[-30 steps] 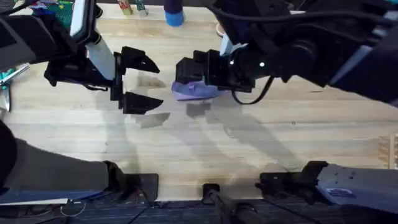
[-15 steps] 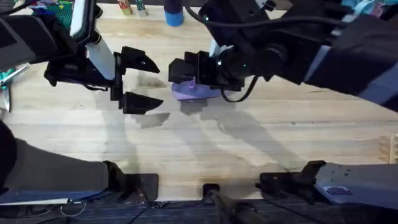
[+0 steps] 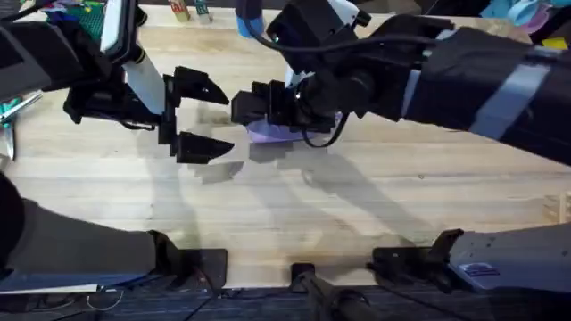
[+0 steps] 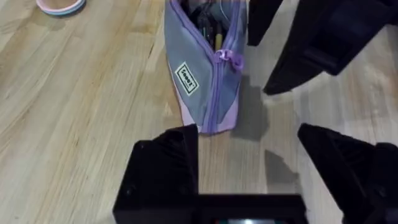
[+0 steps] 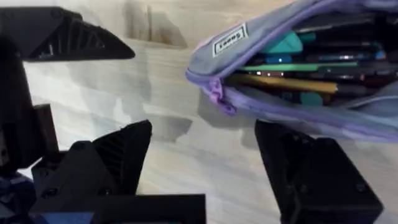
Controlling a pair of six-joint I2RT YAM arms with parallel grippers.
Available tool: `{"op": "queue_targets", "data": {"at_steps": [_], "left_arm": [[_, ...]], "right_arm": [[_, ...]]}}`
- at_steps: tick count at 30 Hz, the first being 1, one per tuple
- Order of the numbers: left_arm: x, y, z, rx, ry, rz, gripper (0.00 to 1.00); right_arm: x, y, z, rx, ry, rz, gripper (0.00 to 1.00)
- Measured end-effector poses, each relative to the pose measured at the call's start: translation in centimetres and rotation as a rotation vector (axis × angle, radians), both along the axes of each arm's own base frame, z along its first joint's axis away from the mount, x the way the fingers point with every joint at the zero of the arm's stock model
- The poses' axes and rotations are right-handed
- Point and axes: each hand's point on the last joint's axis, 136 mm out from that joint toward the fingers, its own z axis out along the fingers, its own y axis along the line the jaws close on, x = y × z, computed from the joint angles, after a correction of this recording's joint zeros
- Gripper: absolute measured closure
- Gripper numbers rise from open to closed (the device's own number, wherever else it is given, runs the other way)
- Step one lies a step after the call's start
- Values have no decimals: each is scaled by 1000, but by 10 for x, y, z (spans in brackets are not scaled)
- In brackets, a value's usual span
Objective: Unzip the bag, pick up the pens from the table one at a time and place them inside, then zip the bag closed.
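Note:
The lavender bag [image 4: 202,81] stands on the wooden table [image 4: 74,93], zipper partly open with its pull [image 4: 229,58] near the closer end. A yellow-orange pen [image 5: 286,84] lies inside the bag [image 5: 261,37] among teal and green ones. My right gripper [image 5: 202,134] is open, just short of the bag's zipped end, nothing between its fingers. From overhead the right gripper [image 3: 254,109] covers most of the bag [image 3: 268,134]. My left gripper [image 3: 203,118] hangs open a little to the left, facing the bag, apart from it.
A blue cylinder [image 3: 250,22] and small items [image 3: 187,11] stand along the table's back edge. Teal-handled scissors [image 3: 13,107] lie at the left edge. A pink-rimmed round object [image 4: 61,5] sits behind the bag. The front half of the table [image 3: 312,214] is bare wood.
The right arm has swung left over the bag, bringing its gripper closer to the left gripper. The bag has not moved. The left arm has stayed still.

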Motion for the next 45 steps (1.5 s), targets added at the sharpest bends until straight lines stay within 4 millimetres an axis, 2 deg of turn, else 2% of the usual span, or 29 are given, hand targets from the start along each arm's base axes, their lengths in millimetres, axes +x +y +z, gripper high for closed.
{"op": "queue_targets", "data": {"at_steps": [8, 14, 25, 35, 37, 45], "left_arm": [[0, 0, 0, 0, 0, 0, 7], [0, 0, 0, 0, 0, 0, 6], [0, 0, 0, 0, 0, 0, 7], [0, 0, 0, 0, 0, 0, 6], [0, 0, 0, 0, 0, 0, 6], [0, 0, 0, 0, 0, 0, 6]], "right_arm": [[12, 13, -15, 12, -10, 1, 9], [19, 15, -34, -14, 1, -17, 115], [27, 8, -35, -36, -20, -130, 202], [35, 1, -34, -39, -38, -242, 238], [36, 0, -34, -44, -43, -255, 284], [40, -3, -32, -51, -63, -275, 574]]}}
